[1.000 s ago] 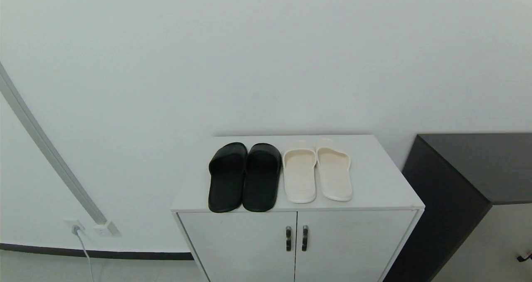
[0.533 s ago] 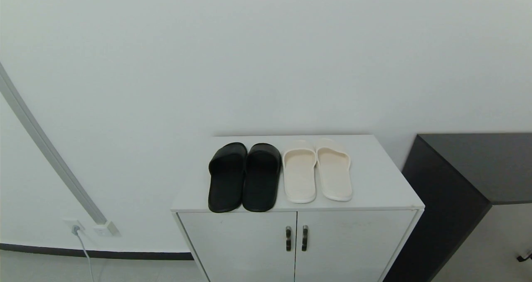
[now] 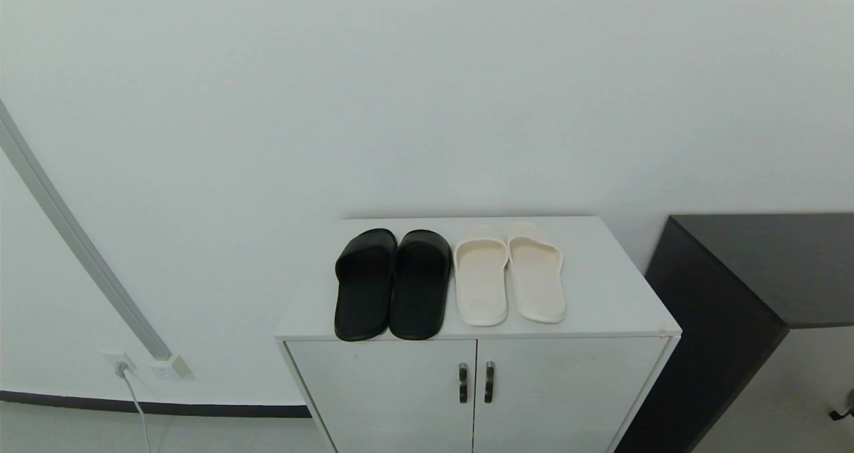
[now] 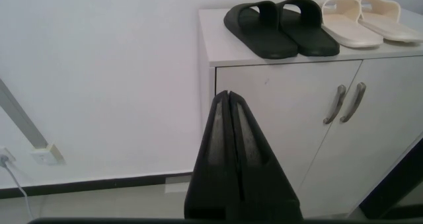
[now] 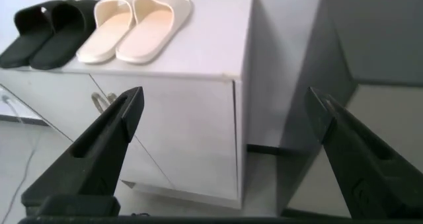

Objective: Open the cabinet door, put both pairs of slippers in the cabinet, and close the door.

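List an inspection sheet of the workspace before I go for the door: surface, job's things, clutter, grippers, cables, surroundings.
Surface: white cabinet top, carrying both pairs side by side.
Job's things: black slippers on the robot's left, cream slippers beside them on the right; cabinet doors shut, two handles at the centre seam.
Clutter: nothing seen.
Grippers: left gripper shut, empty, pointed toward the left door; right gripper open, empty, facing the cabinet's right front corner.
Cables: one cable plugged into a wall socket, left of the cabinet.
Surroundings: dark unit close to the cabinet's right side; grey trunking on the white wall.
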### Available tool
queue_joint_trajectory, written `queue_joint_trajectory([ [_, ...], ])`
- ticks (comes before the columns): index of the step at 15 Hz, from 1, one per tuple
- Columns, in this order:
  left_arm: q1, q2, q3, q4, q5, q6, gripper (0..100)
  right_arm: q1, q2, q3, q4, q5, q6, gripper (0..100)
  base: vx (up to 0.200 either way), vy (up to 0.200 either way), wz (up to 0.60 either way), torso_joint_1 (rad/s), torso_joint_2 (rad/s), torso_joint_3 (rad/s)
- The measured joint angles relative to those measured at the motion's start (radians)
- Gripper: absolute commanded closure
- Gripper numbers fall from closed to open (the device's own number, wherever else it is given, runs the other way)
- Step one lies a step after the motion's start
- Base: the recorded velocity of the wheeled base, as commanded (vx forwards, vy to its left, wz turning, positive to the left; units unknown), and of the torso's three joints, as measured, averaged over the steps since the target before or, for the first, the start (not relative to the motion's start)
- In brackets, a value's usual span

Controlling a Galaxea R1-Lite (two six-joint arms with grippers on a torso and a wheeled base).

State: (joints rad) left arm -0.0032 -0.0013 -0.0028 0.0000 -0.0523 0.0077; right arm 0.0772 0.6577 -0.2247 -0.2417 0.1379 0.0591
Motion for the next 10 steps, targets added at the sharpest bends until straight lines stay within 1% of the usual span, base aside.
queue_joint_trajectory([
  [2,0.000,0.000,0.000,0.000,0.000,0.000,100,0.077,0.164,-0.010,-0.143,-0.053,0.015,0,0.000,0.000,0.00,0.000,0.00,0.000],
  [3,0.000,0.000,0.000,0.000,0.000,0.000,100,0.147,0.243,-0.022,-0.213,-0.113,0.038,0,0.000,0.000,0.00,0.000,0.00,0.000],
  [5,0.000,0.000,0.000,0.000,0.000,0.000,100,0.301,0.370,-0.071,-0.303,-0.264,0.094,0,0.000,0.000,0.00,0.000,0.00,0.000],
  [6,0.000,0.000,0.000,0.000,0.000,0.000,100,0.376,0.435,-0.112,-0.324,-0.338,0.118,0,0.000,0.000,0.00,0.000,0.00,0.000],
  [7,0.000,0.000,0.000,0.000,0.000,0.000,100,0.432,0.494,-0.151,-0.332,-0.390,0.134,0,0.000,0.000,0.00,0.000,0.00,0.000],
  [10,0.000,0.000,0.000,-0.001,0.001,-0.001,100,0.549,0.672,-0.276,-0.365,-0.482,0.163,0,0.000,0.000,0.00,0.000,0.00,0.000],
])
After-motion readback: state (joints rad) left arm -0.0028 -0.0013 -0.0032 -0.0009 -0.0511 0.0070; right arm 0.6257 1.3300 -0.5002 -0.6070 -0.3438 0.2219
